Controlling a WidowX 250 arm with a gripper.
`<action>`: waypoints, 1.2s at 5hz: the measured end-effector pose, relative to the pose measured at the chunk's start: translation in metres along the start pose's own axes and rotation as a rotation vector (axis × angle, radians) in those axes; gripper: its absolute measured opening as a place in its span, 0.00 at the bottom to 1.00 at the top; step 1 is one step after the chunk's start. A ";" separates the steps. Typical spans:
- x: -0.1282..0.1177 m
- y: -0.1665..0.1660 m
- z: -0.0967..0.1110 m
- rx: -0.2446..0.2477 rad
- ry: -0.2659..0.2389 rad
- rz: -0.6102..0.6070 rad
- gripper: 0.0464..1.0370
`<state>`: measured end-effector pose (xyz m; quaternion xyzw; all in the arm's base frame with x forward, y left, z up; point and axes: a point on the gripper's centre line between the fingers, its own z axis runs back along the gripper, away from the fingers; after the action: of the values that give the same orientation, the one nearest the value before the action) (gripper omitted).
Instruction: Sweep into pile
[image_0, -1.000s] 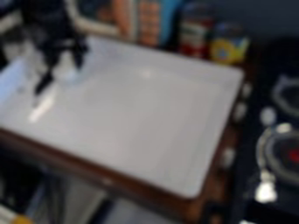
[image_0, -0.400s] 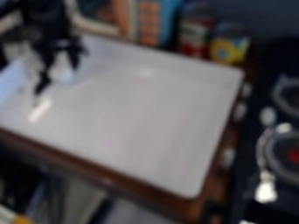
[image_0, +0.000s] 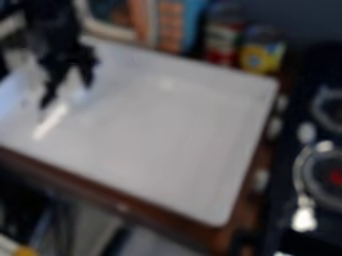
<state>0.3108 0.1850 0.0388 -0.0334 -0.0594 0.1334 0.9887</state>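
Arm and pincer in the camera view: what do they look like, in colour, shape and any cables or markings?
The arm is black and bulky, and the pincer is black too, with two slim, tapering fingers. No cables or markings can be made out.

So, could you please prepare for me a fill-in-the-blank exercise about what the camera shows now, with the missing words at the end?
1. The gripper is over the ____ side of the tray, as the picture shows it.
2. Its two fingers stand ____, with a gap between them.
3. Behind the tray, the container with red on it has a neighbour with a ____ label.

Missing words: left; apart; yellow.
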 end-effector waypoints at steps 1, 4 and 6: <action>-0.032 -0.013 0.008 -0.023 0.019 -0.108 0.70; -0.091 -0.045 0.029 0.201 0.194 -0.006 0.70; -0.097 -0.129 0.035 0.247 0.073 0.494 0.70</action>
<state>0.2474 0.0368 0.0731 0.0689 0.0029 0.3751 0.9244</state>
